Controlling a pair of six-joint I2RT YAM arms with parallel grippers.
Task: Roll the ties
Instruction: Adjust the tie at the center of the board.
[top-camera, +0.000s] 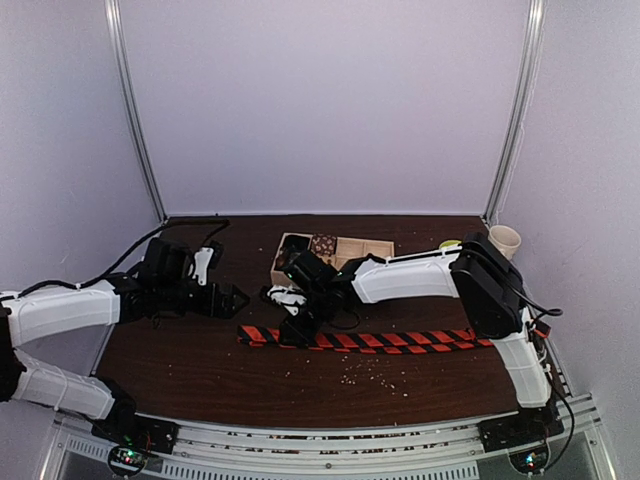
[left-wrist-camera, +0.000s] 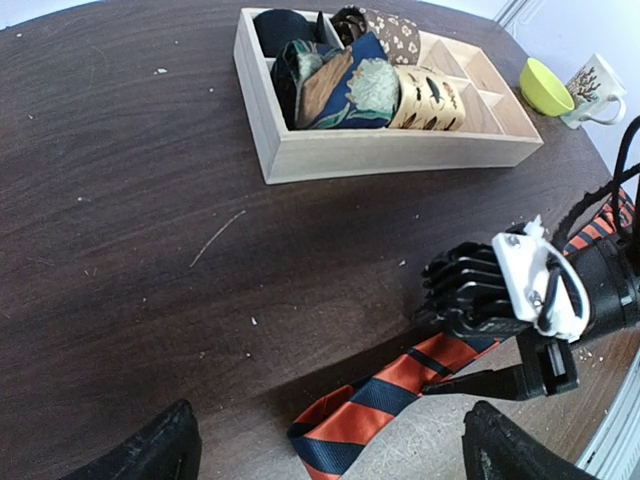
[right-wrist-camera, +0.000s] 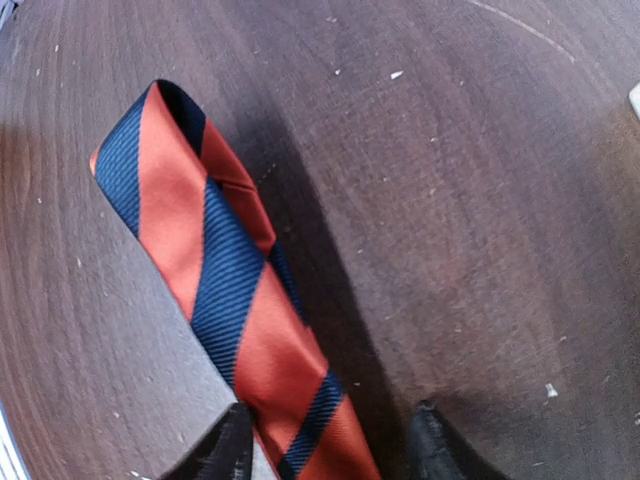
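Dark wood desk (top-camera: 200, 370) carries the tie (top-camera: 400, 341), stretched flat left to right, folded end pointing left; the right end effector (right-wrist-camera: 332, 442) straddles it, half open, not clamped; the left end effector (left-wrist-camera: 330, 455) gapes, empty.

From here the overhead feed looks soft and rather dim. The light is flat and comes from above, the walls behind the striped tie (top-camera: 400, 341) are washed pale lilac, and the dark table (top-camera: 200, 370) around it swallows detail, with only faint shadows. On the left wrist feed the table bows at the edges and the far corners beyond the tie blow out white. The left gripper (left-wrist-camera: 330, 452), nearer the lens than the tie, is a black blur. On the right wrist feed the tie's weave is crisp, a broad dark shadow runs along its right side, and the right gripper (right-wrist-camera: 328, 448) at its lower end is soft.
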